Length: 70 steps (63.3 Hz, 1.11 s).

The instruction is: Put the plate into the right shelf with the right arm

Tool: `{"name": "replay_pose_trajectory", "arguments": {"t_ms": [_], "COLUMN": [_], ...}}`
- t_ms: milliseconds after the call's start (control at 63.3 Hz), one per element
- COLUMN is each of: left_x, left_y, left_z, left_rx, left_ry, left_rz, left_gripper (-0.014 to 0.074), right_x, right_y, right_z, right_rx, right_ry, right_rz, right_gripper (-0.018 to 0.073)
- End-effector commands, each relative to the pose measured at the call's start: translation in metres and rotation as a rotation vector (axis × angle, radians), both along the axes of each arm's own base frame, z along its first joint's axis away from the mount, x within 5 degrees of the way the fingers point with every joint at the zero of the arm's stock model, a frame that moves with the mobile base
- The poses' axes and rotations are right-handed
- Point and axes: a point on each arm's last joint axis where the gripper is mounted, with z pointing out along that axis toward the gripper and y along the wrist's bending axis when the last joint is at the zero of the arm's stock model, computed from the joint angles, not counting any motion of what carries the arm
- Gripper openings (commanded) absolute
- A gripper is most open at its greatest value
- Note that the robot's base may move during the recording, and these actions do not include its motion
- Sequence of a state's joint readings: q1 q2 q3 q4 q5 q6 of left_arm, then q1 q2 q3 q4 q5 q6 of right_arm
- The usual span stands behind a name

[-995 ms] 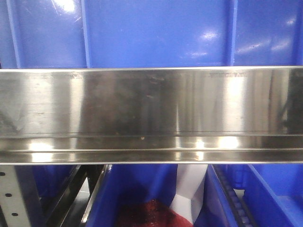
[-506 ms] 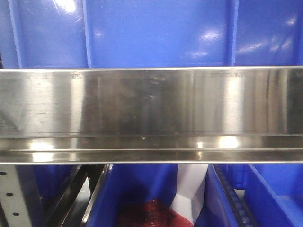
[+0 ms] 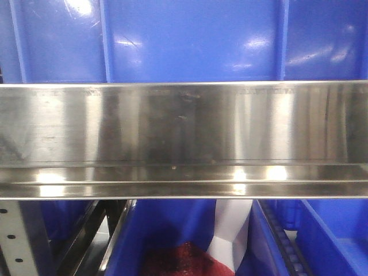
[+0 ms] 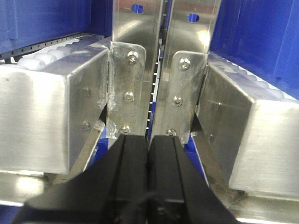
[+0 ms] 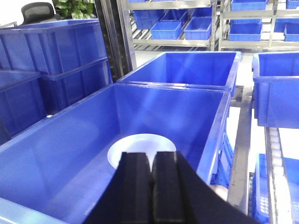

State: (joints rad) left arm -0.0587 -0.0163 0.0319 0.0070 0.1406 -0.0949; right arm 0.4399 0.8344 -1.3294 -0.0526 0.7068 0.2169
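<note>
The white plate (image 5: pixel 135 144) lies flat on the floor of a large blue bin (image 5: pixel 56 154) on the right shelf (image 5: pixel 240 154). In the right wrist view my right gripper (image 5: pixel 153 156) hangs over the plate's near edge, its black fingers shut together with nothing between them. The fingers hide the plate's near part. My left gripper (image 4: pixel 148 139) is also shut and empty, pointing at two steel perforated uprights (image 4: pixel 128 70). The front view shows only a shiny steel rail (image 3: pixel 184 138) of the shelf, with neither the plate nor a gripper.
More blue bins (image 5: pixel 187 70) stand behind and to the right (image 5: pixel 275 88) of the one with the plate. Roller tracks (image 4: pixel 42 58) and steel beams (image 4: pixel 46 112) flank the left gripper. Blue bins (image 3: pixel 190 40) sit above the rail and below it, one holding something red (image 3: pixel 184 261).
Only the reflections on the steel rail shift slightly; the rail and bins stay where they were.
</note>
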Motion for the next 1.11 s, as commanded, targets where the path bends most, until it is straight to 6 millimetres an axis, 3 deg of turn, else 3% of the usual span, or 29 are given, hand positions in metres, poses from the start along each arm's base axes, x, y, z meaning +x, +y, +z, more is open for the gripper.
{"name": "replay_pose_trajectory", "arguments": {"t_ms": [0,190,316,521,632,790,1090], "left_x": [0.000,0.000,0.000,0.000,0.000,0.000,0.000], "left_y": [0.000,0.000,0.000,0.000,0.000,0.000,0.000], "left_z": [0.005,0.005,0.005,0.005,0.005,0.005,0.005], "left_rx": [-0.011,-0.011,-0.011,-0.011,-0.011,-0.011,-0.011], "left_ry": [-0.086,-0.086,-0.086,-0.086,-0.086,-0.086,-0.086], "left_rz": [-0.002,-0.002,-0.002,-0.002,-0.002,-0.002,-0.002], "left_gripper": [-0.0047,-0.0047,-0.0047,-0.0047,-0.0047,-0.0047,-0.0047], "right_x": [-0.004,-0.004,0.003,-0.002,-0.008,-0.016,-0.049], "right_y": [-0.003,-0.004,-0.009,-0.029,-0.042,-0.055,-0.056], "right_z": [0.017,0.018,0.014,-0.010,-0.035,-0.092,-0.197], "right_rx": [0.034,0.025,-0.094,-0.096,-0.009,0.009,0.016], "right_ry": [-0.114,-0.129,-0.225,-0.415,-0.468,-0.454,-0.389], "right_rz": [-0.006,-0.015,-0.095,-0.241,-0.332,-0.443,-0.482], "right_gripper": [0.0055,0.0055,0.0055,0.0055,0.0055,0.0055,0.0055]}}
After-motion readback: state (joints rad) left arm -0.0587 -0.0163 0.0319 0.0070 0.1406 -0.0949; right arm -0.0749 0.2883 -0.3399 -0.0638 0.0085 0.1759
